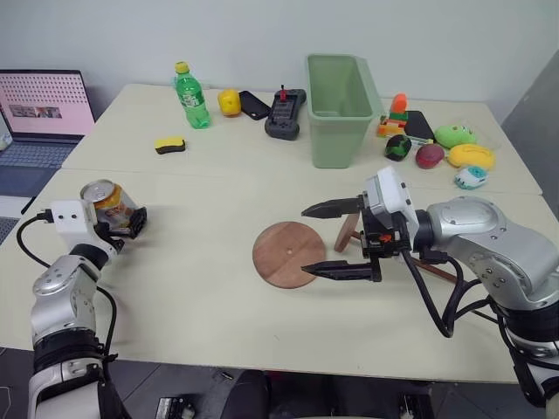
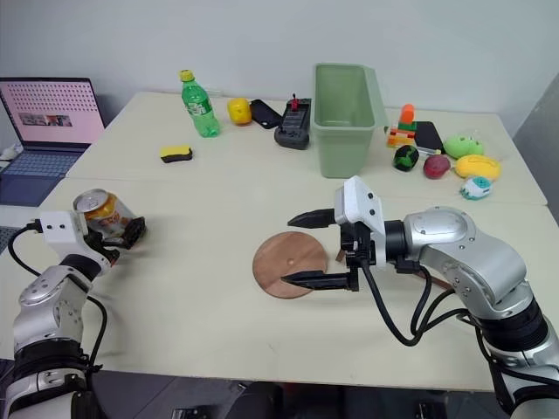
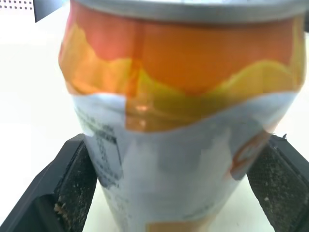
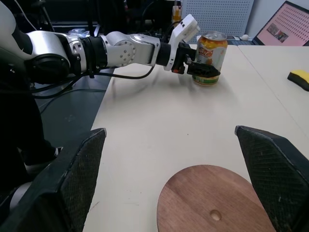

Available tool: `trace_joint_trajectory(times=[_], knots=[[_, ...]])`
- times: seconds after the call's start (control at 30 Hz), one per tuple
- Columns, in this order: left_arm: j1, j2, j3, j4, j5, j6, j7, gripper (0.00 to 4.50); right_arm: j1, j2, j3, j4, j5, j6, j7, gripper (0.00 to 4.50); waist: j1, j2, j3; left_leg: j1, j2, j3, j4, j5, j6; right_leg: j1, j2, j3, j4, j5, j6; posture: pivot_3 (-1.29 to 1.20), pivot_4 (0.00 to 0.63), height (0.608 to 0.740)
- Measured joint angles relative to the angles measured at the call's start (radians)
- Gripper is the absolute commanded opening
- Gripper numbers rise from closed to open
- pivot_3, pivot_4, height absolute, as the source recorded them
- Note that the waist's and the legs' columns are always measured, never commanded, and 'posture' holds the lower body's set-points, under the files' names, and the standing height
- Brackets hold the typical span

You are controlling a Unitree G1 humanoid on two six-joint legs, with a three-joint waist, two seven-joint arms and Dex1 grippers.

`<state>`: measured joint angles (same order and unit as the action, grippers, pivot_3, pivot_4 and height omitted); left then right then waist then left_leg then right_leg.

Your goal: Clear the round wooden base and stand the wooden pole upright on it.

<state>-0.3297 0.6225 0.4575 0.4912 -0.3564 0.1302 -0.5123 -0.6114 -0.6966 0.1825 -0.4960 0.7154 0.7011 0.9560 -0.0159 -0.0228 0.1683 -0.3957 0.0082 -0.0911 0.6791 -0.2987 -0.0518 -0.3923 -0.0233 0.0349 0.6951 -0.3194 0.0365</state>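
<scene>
Left pincer clenched on a drink can at the left side of the bench, well apart from the round wooden base; in the right wrist view the can stands upright with its bottom on the bench top. Can: silver top, orange and yellow band above a pale lower body; small print runs down one side in the left wrist view, too blurred to read, no brand legible. Both black fingers press against the can's sides. Base lies flat near the bench centre, nothing on top of it, small centre hole visible. Right pincer hangs released, fingers spread wide, over the right edge of the base, pointing toward the robot's left, gripping nothing. Wooden pole lies on the bench just right of the base, its disc end tilted up on edge behind the right pincer, the rod mostly hidden by the right arm. Far half of the bench: green bottle with yellow cap, label unreadable; green bin; black handset; yellow sponge; assorted toys. Laptop open at far left, screen text illegible.
</scene>
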Motion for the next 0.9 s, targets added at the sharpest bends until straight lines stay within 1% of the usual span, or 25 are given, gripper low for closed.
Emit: trace_joint_trajectory(times=[0.1, 0.23, 0.3, 0.37, 0.47, 0.53, 0.57, 0.63, 0.67, 0.73, 0.8, 0.83, 0.87, 0.9], knots=[[0.040, -0.003, 0.007, -0.042, -0.002, 0.002, 0.002, 4.45, 0.000, 0.000, 0.000, -0.001, -0.007, 0.003, 0.000, 4.50, -0.003, 0.000, 0.000, 0.000, 0.000, 0.000, 0.000, 0.000, 0.000, 0.000, 0.000, 0.000, 0.000, 0.000, 0.000, 0.00, 0.150, 0.740], [0.141, -0.030, 0.030, -0.148, -0.035, 0.026, 0.019, 4.45, 0.005, -0.002, -0.002, -0.006, -0.024, 0.003, 0.001, 4.50, -0.006, 0.000, 0.000, 0.000, 0.000, 0.000, 0.000, -0.001, 0.002, 0.000, 0.000, 0.000, 0.000, 0.000, 0.000, 0.00, 0.150, 0.740], [0.220, -0.043, 0.032, -0.211, -0.040, 0.051, 0.025, 4.45, 0.025, -0.004, -0.003, -0.010, -0.030, 0.002, 0.000, 4.50, -0.008, 0.000, 0.000, 0.000, 0.000, 0.000, 0.000, -0.001, 0.002, 0.000, 0.000, 0.001, 0.000, 0.000, 0.000, 0.00, 0.150, 0.740], [0.260, -0.047, 0.033, -0.241, -0.042, 0.063, 0.028, 4.45, 0.039, -0.005, -0.003, -0.011, -0.035, 0.000, 0.000, 4.50, -0.008, 0.000, 0.000, 0.000, 0.001, 0.000, 0.000, -0.001, 0.003, 0.000, 0.000, 0.000, 0.001, 0.000, 0.000, 0.00, 0.150, 0.740], [0.381, -0.047, 0.063, -0.350, -0.060, 0.090, 0.025, 4.45, 0.080, -0.032, -0.017, -0.014, -0.058, -0.012, -0.002, 4.50, -0.009, 0.000, 0.000, 0.000, 0.001, 0.000, 0.000, -0.002, 0.003, 0.000, 0.000, 0.000, 0.001, 0.000, 0.000, 0.00, 0.150, 0.740], [0.479, -0.038, 0.087, -0.469, -0.091, 0.126, 0.000, 4.45, 0.121, -0.052, -0.058, -0.023, -0.061, -0.017, -0.004, 4.50, -0.009, -0.001, -0.001, 0.001, 0.001, 0.000, 0.000, -0.002, 0.003, 0.001, 0.000, 0.001, 0.000, 0.000, 0.000, 0.00, 0.150, 0.740], [0.537, -0.018, 0.085, -0.539, -0.104, 0.144, -0.036, 4.45, 0.146, -0.064, -0.085, -0.031, -0.061, -0.017, -0.007, 4.50, -0.009, -0.001, -0.001, 0.000, 0.001, 0.000, -0.001, -0.002, 0.003, 0.001, 0.000, 0.001, 0.000, 0.000, 0.000, 0.00, 0.150, 0.740], [0.656, 0.049, 0.047, -0.713, -0.123, 0.184, -0.139, 4.45, 0.215, -0.114, -0.162, -0.046, -0.055, -0.013, -0.015, 4.50, 0.001, 0.000, 0.000, 0.002, 0.001, -0.001, -0.001, -0.002, 0.003, 0.004, -0.001, 0.000, -0.004, 0.000, 0.000, 0.00, 0.150, 0.740], [0.672, 0.066, 0.029, -0.777, -0.134, 0.197, -0.172, 4.45, 0.231, -0.129, -0.195, -0.047, -0.054, -0.011, -0.019, 4.50, 0.008, 0.003, 0.001, 0.004, 0.000, 0.001, -0.001, -0.002, 0.003, 0.005, -0.001, 0.001, -0.003, 0.000, -0.001, 0.00, 0.150, 0.740], [0.661, 0.123, -0.018, -0.875, -0.150, 0.232, -0.221, 4.45, 0.267, -0.158, -0.263, -0.060, -0.047, -0.003, -0.033, 4.50, 0.018, 0.005, 0.001, 0.006, 0.000, 0.001, -0.001, -0.002, 0.003, 0.007, 0.000, 0.001, -0.003, 0.000, -0.001, 0.00, 0.150, 0.740], [0.586, 0.180, -0.069, -0.930, -0.181, 0.288, -0.264, 4.45, 0.307, -0.204, -0.335, -0.081, -0.047, 0.014, -0.048, 4.50, 0.023, 0.006, 0.002, 0.008, 0.000, 0.003, -0.001, -0.002, 0.003, 0.008, 0.001, 0.001, -0.002, 0.000, -0.001, 0.00, 0.150, 0.740], [0.510, 0.215, -0.112, -0.958, -0.200, 0.323, -0.289, 4.45, 0.339, -0.243, -0.381, -0.096, -0.047, 0.030, -0.052, 4.50, 0.023, 0.006, 0.002, 0.009, 0.000, 0.005, -0.001, -0.002, 0.003, 0.009, 0.003, 0.002, -0.002, 0.000, -0.001, 0.00, 0.150, 0.740], [0.458, 0.231, -0.141, -0.964, -0.210, 0.339, -0.305, 4.45, 0.355, -0.262, -0.397, -0.099, -0.047, 0.039, -0.053, 4.50, 0.025, 0.007, 0.002, 0.010, -0.001, 0.006, -0.002, -0.002, 0.003, 0.011, 0.004, 0.001, -0.002, 0.000, -0.001, 0.00, 0.150, 0.740], [0.361, 0.249, -0.196, -0.976, -0.225, 0.368, -0.331, 4.45, 0.389, -0.286, -0.425, -0.111, -0.047, 0.053, -0.053, 4.50, 0.023, 0.007, 0.002, 0.013, 0.001, 0.009, -0.003, -0.002, 0.004, 0.013, 0.005, 0.003, -0.003, 0.000, -0.001, 0.00, 0.150, 0.740]])
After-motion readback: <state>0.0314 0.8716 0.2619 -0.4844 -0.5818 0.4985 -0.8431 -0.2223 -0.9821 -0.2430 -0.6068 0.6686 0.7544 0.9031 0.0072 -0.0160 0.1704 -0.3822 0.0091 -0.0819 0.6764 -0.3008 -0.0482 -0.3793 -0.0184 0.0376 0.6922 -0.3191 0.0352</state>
